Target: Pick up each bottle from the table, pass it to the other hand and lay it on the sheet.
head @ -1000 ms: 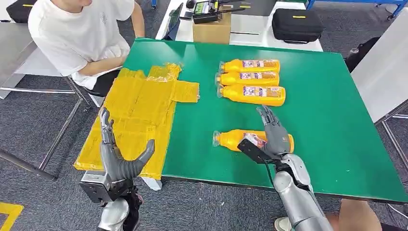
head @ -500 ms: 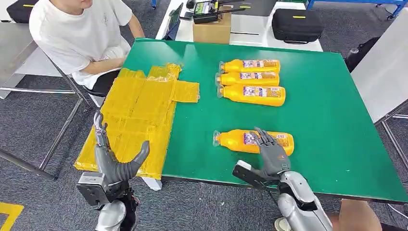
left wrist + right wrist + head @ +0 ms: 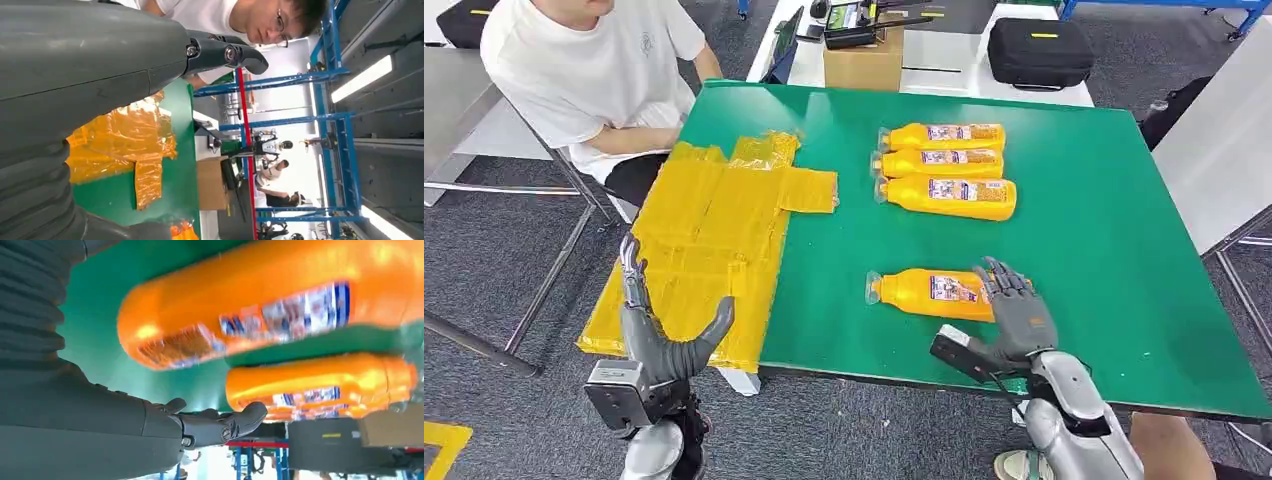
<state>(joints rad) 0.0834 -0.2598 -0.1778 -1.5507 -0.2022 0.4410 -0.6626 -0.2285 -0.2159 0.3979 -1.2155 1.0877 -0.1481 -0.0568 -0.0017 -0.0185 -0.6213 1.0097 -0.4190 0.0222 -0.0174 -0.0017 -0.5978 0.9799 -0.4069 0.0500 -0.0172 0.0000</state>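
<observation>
**Right hand at the base of the near bottle, left hand spread beside the sheet**

The green table [image 3: 1104, 230] takes up most of the head view. Over its left side lies the yellow sheet [image 3: 714, 240], crumpled and running down to the near-left edge, with nothing lying on it. A person in a white shirt [image 3: 584, 70] sits at the far-left corner of the table. Behind the table stand a black case [image 3: 1039, 50] and a cardboard box [image 3: 864, 60].

Three orange bottles [image 3: 944, 165] lie side by side in a row on the far half of the table, caps pointing toward the sheet. A fourth, the near bottle [image 3: 929, 292], lies alone on the green surface close to the front edge, cap also toward the sheet, well apart from the row.

The right hand [image 3: 1016, 312] is at the base end of the near bottle, fingers spread and uncurled, holding nothing. Whether the fingertips actually touch the bottle is hard to tell from the head view; in the right wrist view the bottle sits just beyond the thumb [image 3: 220, 425], not enclosed.

The left hand [image 3: 659, 330] hangs off the table's near-left corner beside the sheet's edge, fingers upright and thumb splayed, released and empty.
</observation>
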